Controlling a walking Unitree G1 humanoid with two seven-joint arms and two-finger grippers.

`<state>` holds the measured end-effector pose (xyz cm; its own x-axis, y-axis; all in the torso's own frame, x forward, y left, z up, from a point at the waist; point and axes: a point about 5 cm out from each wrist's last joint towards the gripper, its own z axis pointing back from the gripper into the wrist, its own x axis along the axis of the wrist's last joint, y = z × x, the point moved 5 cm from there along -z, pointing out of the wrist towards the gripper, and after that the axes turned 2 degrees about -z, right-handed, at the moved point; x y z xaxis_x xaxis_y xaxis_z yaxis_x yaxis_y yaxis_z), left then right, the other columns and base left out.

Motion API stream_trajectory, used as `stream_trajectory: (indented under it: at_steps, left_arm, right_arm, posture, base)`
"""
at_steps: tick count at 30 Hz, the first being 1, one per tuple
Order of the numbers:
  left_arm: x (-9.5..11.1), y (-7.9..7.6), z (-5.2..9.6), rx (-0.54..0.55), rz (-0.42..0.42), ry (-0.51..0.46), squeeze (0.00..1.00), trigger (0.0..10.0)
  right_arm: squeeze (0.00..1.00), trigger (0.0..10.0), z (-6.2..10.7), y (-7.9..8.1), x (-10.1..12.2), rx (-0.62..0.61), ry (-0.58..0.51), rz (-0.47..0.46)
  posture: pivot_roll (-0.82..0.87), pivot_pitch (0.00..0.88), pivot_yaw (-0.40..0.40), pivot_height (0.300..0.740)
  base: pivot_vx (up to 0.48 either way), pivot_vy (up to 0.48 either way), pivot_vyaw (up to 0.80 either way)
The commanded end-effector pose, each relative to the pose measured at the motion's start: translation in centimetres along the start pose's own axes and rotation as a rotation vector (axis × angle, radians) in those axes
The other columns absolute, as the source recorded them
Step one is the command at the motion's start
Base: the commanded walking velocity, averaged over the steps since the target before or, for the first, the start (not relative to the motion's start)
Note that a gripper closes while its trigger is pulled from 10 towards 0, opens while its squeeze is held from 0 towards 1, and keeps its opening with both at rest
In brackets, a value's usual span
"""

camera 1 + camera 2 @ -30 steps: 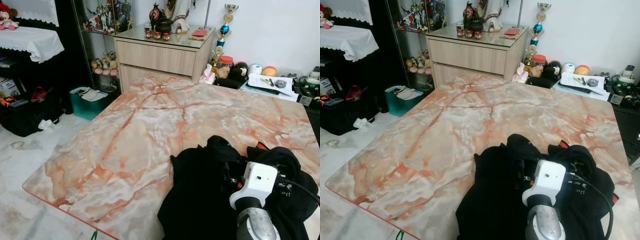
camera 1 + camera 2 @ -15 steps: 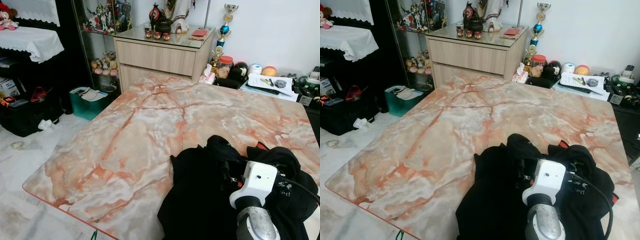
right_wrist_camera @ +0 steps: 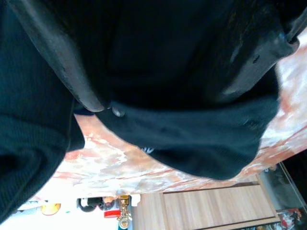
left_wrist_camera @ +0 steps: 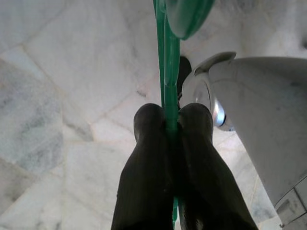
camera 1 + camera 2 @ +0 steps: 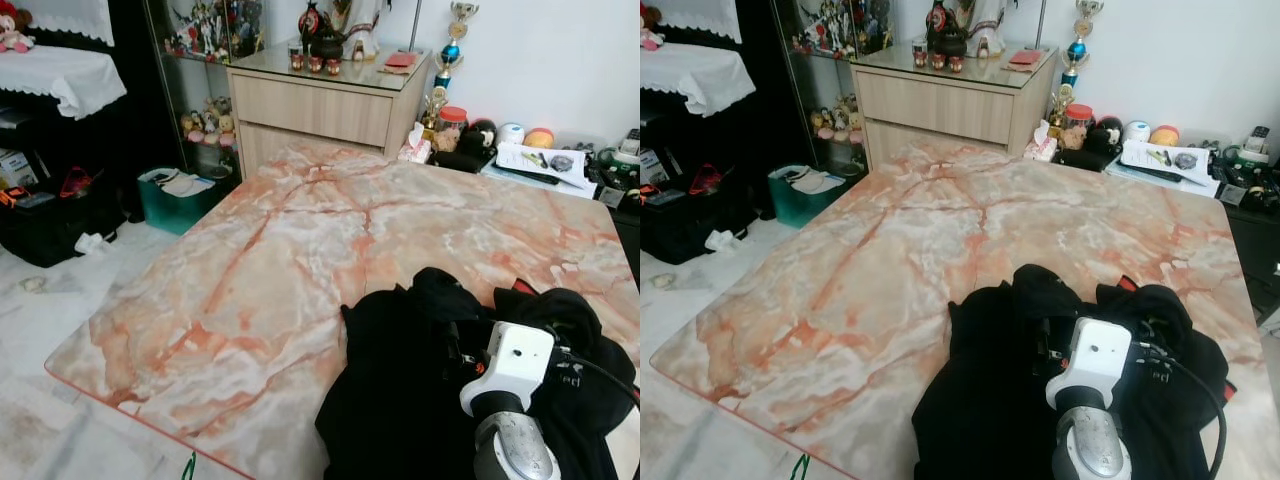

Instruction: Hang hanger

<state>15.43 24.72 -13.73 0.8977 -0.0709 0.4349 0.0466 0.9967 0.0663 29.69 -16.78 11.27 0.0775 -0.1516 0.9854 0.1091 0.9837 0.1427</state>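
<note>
A green hanger (image 4: 169, 62) is pinched between the black fingers (image 4: 148, 143) of my left gripper (image 4: 171, 112), which hangs low over pale floor tiles beside the table. The hanger's green tip (image 5: 188, 467) peeks up at the picture's lower edge. A crumpled black garment (image 5: 400, 400) hangs from my right gripper over the near right part of the pink marble table (image 5: 280, 260). My right arm's white wrist (image 5: 515, 360) holds it up. In the right wrist view, my right gripper (image 3: 163, 62) stands open, with its fingers (image 3: 62, 62) spread wide and pressed into the black cloth.
A wooden cabinet (image 5: 320, 105) with ornaments stands behind the table. A teal bin (image 5: 175, 195) and a black bag (image 5: 45, 215) sit on the floor to the left. A side shelf with papers and jars (image 5: 545, 160) is at the far right. The table's near corner (image 5: 50, 365) juts left.
The whole picture has shifted slightly, so the camera has moved. The garment and the right arm hold their places.
</note>
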Motion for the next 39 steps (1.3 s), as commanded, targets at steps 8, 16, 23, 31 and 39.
stream_trajectory:
  at_steps: [8,16,23,31,39]
  left_arm:
    - [-0.5,0.0,0.0,0.000,0.004,0.010,0.00,10.0]
    - [-0.5,0.0,0.0,-0.001,0.004,0.011,0.00,10.0]
    - [-0.4,-0.1,0.0,-0.002,0.006,0.009,0.00,10.0]
    - [-0.4,-0.2,0.0,-0.002,0.009,0.008,0.00,10.0]
    - [-0.4,-0.2,0.0,-0.004,0.012,0.008,0.00,10.0]
  right_arm:
    - [0.00,10.0,-0.1,-0.1,-0.1,-0.004,0.002,0.003]
    - [0.00,10.0,-0.3,-0.5,-0.3,-0.018,0.003,0.006]
    - [0.00,10.0,-0.3,-1.3,-0.4,-0.041,0.002,0.013]
    - [0.00,10.0,-0.4,-1.8,-0.4,-0.057,-0.002,0.017]
    - [0.00,10.0,-0.4,-2.6,-0.3,-0.086,-0.010,0.026]
  posture:
    - [0.13,0.000,-0.012,0.740]
    - [0.13,0.000,-0.015,0.740]
    - [0.13,0.000,-0.017,0.740]
    - [0.13,0.000,-0.020,0.740]
    - [0.13,0.000,-0.022,0.740]
  base:
    - [-0.262,0.000,0.00]
    - [-0.262,0.000,0.00]
    - [-0.261,0.000,0.00]
    - [-0.261,0.000,0.00]
    - [-0.272,0.000,0.00]
